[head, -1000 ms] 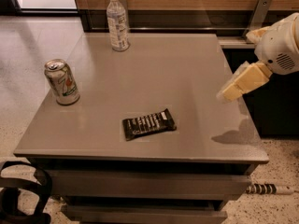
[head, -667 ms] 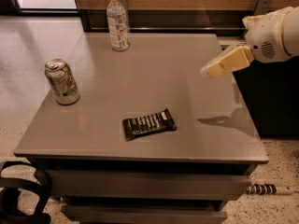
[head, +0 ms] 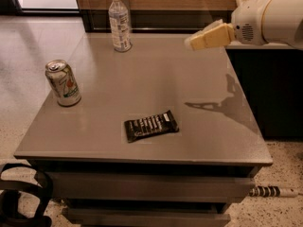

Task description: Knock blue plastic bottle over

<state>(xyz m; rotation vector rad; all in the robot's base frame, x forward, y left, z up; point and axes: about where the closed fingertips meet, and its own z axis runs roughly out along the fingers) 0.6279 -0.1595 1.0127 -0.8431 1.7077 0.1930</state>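
The blue plastic bottle (head: 119, 22) stands upright at the far left corner of the grey table (head: 199, 126). It is clear, with a white cap and a pale printed label. My gripper (head: 191, 42) comes in from the right on a white arm and hangs above the table's far right part. It is well to the right of the bottle and does not touch it.
A silver-green soda can (head: 63, 82) stands upright near the left edge. A dark snack bar wrapper (head: 151, 125) lies flat near the front middle. A dark cabinet (head: 265, 89) stands right of the table. A black looped object (head: 23, 197) sits on the floor at front left.
My gripper has moved up and to the left, over the table and closer to the bottle. The bottle, can and wrapper have not moved.
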